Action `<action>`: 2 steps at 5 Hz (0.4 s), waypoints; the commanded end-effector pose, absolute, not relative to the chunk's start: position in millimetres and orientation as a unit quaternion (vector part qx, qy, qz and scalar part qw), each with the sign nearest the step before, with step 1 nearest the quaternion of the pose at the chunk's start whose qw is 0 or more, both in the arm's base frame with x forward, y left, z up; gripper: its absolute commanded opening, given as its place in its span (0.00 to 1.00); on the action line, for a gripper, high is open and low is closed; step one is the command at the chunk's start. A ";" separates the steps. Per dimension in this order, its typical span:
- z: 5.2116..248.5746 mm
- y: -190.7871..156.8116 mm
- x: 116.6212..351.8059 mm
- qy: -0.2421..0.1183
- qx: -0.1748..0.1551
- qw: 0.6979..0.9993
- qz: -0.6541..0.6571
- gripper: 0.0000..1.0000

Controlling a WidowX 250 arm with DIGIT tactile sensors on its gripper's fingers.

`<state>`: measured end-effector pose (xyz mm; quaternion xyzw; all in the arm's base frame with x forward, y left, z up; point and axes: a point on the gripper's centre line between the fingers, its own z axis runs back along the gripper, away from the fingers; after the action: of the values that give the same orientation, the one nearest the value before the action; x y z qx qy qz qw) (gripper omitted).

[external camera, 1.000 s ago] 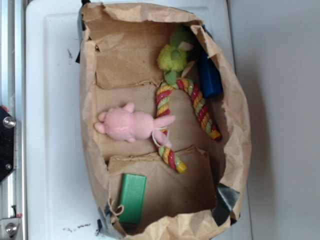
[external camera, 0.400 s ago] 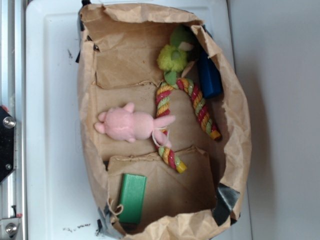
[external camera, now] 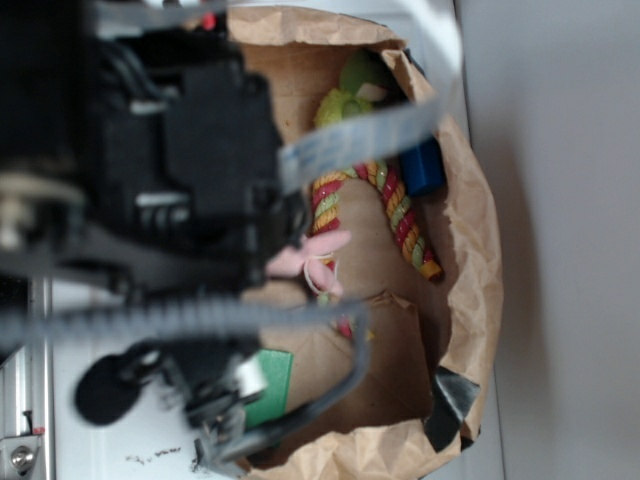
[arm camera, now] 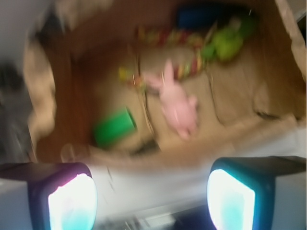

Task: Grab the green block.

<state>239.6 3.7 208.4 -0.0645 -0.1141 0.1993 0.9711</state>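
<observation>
The green block [arm camera: 114, 127] lies flat on the floor of the brown paper bag [arm camera: 268, 57], near the bag's wall; the wrist view is blurred. Only its upper end [external camera: 272, 380] shows in the exterior view, beside the blurred black robot arm [external camera: 170, 190], which covers the left half of the bag. My gripper [arm camera: 151, 201] is open, with nothing between its glowing pads [arm camera: 72, 201]. It hangs over the white surface just outside the bag's rim. The block lies ahead of it, closer to the left pad and apart from it.
A pink plush toy [arm camera: 177, 105] lies mid-bag, its legs [external camera: 315, 250] poking out from under the arm. A striped rope toy [external camera: 400, 215], a lime-green plush [external camera: 345, 105] and a dark blue block [external camera: 422, 165] sit at the far end. The crumpled bag walls [external camera: 470, 250] stand up all round.
The robot arm, absent from both earlier frames, has swung in from the left and now covers the left half of the bag. The objects in the bag have not moved.
</observation>
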 end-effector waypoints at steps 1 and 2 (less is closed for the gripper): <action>191.1 27.1 265.2 -0.171 -0.068 0.907 0.380 1.00; 175.6 30.6 271.0 -0.180 -0.067 0.884 0.426 1.00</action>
<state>272.4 21.8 163.6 -0.0579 -0.1602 0.4302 0.8865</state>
